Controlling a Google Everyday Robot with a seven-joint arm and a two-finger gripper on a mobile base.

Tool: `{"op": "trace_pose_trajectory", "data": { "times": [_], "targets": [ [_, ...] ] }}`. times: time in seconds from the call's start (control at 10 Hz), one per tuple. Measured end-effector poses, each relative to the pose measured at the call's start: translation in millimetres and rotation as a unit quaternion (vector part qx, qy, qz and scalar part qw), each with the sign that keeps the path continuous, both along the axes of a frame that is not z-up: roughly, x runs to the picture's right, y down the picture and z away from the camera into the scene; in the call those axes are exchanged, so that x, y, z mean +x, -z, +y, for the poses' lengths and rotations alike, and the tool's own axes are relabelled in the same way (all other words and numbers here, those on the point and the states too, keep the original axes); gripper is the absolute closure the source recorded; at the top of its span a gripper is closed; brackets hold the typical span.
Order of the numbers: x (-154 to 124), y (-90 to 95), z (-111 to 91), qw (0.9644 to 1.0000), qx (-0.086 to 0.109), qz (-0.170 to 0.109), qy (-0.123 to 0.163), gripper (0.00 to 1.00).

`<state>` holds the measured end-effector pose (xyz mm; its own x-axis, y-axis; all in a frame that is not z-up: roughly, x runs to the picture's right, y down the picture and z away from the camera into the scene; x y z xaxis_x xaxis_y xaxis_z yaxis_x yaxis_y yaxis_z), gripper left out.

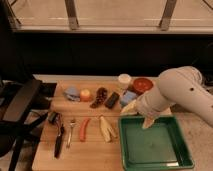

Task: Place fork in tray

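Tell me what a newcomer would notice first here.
The big white robot arm reaches in from the right, its hand hanging over the far left corner of the dark green tray. Left of the tray, on the wooden board, lie a slim fork and an orange carrot.

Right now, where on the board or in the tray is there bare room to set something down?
The tray is bare inside, though the gripper hangs over its back edge. The board has a free front strip, in front of the fork and carrot. The back row by the red bowl is crowded.
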<state>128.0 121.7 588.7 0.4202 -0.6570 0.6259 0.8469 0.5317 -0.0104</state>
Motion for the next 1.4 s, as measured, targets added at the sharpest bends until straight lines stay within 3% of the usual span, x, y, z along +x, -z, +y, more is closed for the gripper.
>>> {"op": "trace_pose_trajectory", "data": {
  "times": [0.2,0.4,0.6,0.9,1.1,1.4],
  "targets": [
    [-1.6,-2.3,-9.2,0.9994,0.012,-0.009,0.032,0.34],
    [-24.2,-9.6,-21.2,0.9970,0.023,-0.027,0.069,0.34],
    [-64.4,-19.7,-30.6,0.9926,0.031,-0.052,0.106,0.34],
    [-143.4,-43.8,-39.5,0.9828,0.032,-0.096,0.154,0.34],
    [-196.6,-61.8,-36.1,0.9775,0.021,-0.129,0.165,0.34],
    [-209.9,-66.9,-34.0,0.9767,0.015,-0.137,0.165,0.34]
  ]
}}
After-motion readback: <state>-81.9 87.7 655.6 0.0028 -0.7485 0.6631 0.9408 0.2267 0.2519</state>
